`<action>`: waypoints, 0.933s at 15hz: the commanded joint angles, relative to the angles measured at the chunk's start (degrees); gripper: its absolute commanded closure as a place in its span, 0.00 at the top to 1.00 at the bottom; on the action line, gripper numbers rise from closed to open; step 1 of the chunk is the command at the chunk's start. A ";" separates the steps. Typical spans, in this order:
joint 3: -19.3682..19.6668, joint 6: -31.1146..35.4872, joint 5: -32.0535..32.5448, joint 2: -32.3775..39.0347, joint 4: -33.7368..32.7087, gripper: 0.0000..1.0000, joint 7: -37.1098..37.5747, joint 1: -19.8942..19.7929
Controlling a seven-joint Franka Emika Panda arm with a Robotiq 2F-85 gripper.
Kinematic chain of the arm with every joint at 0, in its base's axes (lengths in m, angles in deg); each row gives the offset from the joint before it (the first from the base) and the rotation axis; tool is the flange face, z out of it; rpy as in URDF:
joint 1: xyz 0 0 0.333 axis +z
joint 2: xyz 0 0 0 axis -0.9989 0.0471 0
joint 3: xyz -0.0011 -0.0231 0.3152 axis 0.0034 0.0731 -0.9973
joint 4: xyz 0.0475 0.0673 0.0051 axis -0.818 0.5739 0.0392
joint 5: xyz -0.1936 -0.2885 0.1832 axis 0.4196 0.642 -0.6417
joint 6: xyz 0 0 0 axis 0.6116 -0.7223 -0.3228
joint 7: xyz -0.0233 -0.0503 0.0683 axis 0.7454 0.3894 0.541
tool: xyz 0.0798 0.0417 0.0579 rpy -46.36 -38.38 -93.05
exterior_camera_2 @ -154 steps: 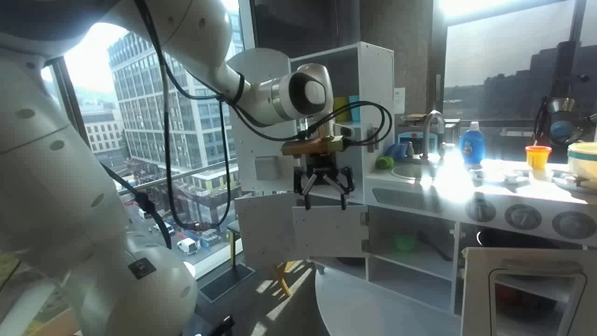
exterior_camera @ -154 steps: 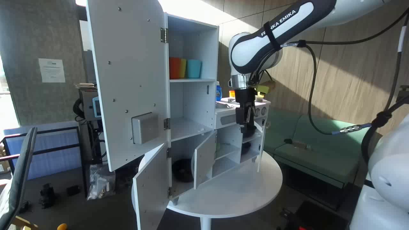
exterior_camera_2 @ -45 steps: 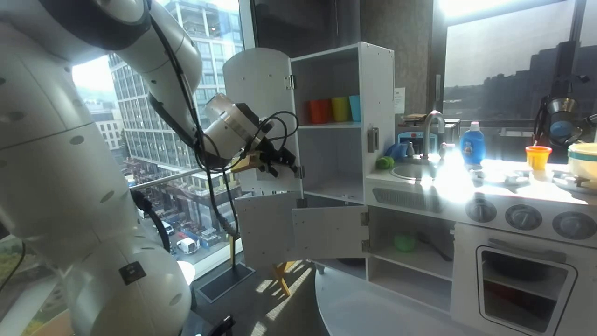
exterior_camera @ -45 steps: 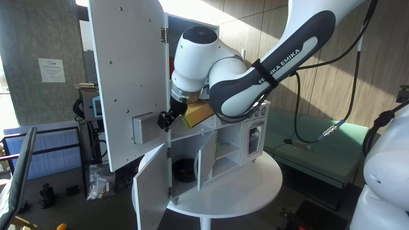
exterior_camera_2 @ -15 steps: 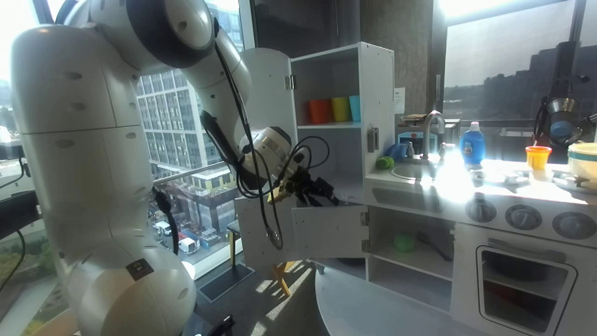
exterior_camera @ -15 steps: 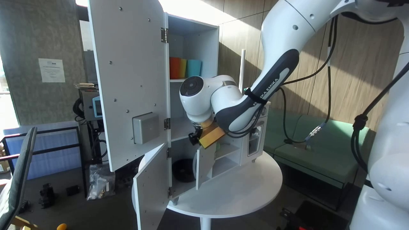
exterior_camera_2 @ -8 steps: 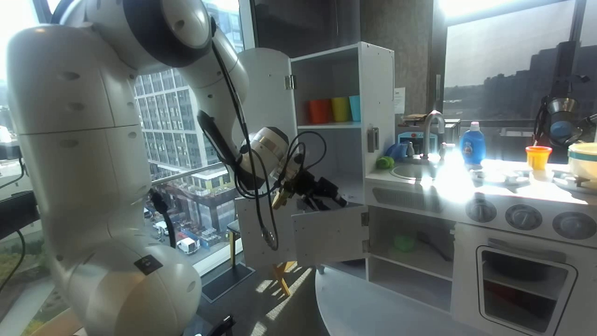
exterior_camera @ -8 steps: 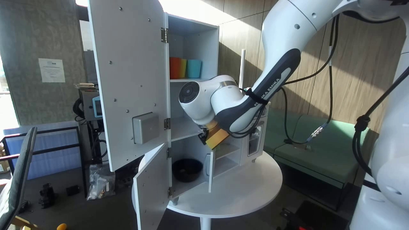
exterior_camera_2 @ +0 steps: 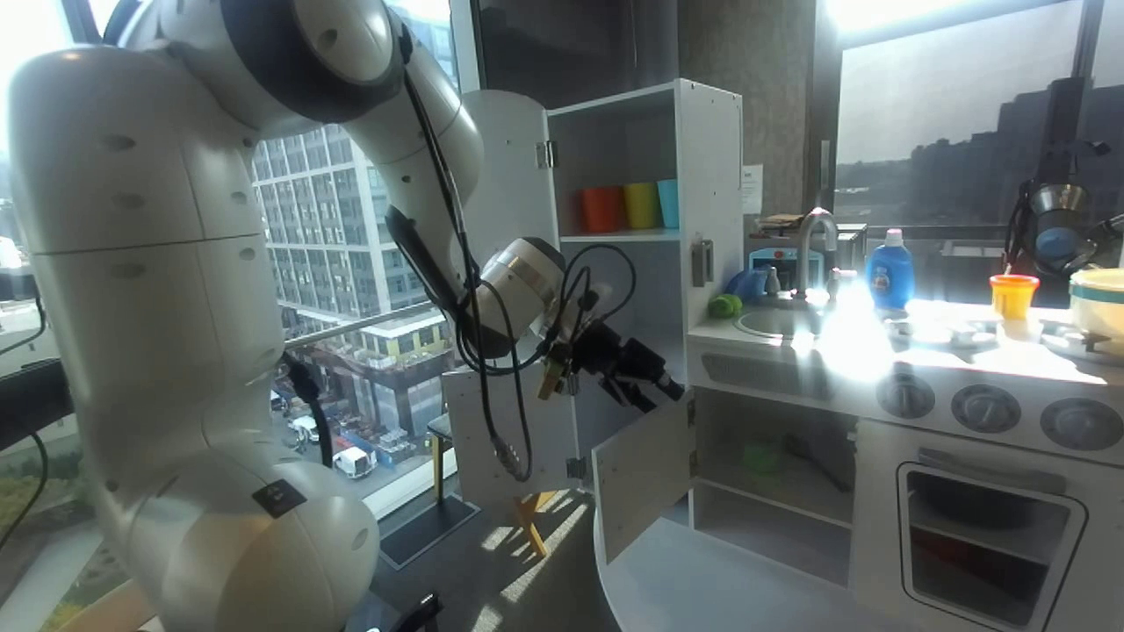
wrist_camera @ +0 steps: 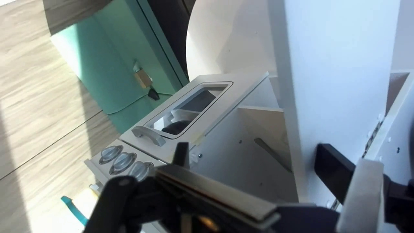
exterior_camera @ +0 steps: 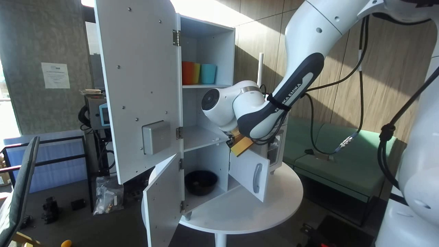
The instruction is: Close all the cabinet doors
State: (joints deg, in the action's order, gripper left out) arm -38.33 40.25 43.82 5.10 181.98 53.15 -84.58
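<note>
The tall white cabinet door (exterior_camera: 140, 85) with the grey-framed fitting (exterior_camera: 156, 137) hangs wide open. The lower door (exterior_camera: 163, 202) beneath it is also wide open. A shorter door (exterior_camera: 248, 171) with a grey handle (exterior_camera: 257, 177) is partly open, standing out over the round table; it also shows in an exterior view (exterior_camera_2: 641, 483) and in the wrist view (wrist_camera: 336, 81). My gripper (exterior_camera_2: 660, 397) is at this door's upper part near the hinge. In the wrist view the gripper (wrist_camera: 257, 161) is open and empty, one finger at the door's face; whether it touches is unclear.
The oven door (exterior_camera_2: 988, 527) is shut. The round white table (exterior_camera: 247, 219) lies under the cabinet. Cups (exterior_camera_2: 601, 209) stand on the upper shelf. A black bowl (exterior_camera: 201, 182) sits in the lower compartment. The faucet (exterior_camera_2: 817, 237) and a blue bottle (exterior_camera_2: 890, 272) stand on the counter.
The short door has swung toward the sink compartment, showing its handle side, and my gripper has moved with it. The oven door, open about ten seconds ago, is now shut.
</note>
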 commanded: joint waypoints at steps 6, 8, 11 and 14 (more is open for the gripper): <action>5.05 0.05 -1.01 -0.94 -1.47 1.00 2.84 -2.49; 5.44 0.91 -0.76 -1.02 -2.02 1.00 4.10 -2.66; 5.67 3.28 -0.92 -0.53 -2.72 1.00 5.96 -2.78; 6.00 3.45 -2.69 -1.08 -1.72 1.00 7.22 -3.07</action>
State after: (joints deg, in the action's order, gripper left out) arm -32.98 42.04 42.73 4.98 179.92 58.72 -87.16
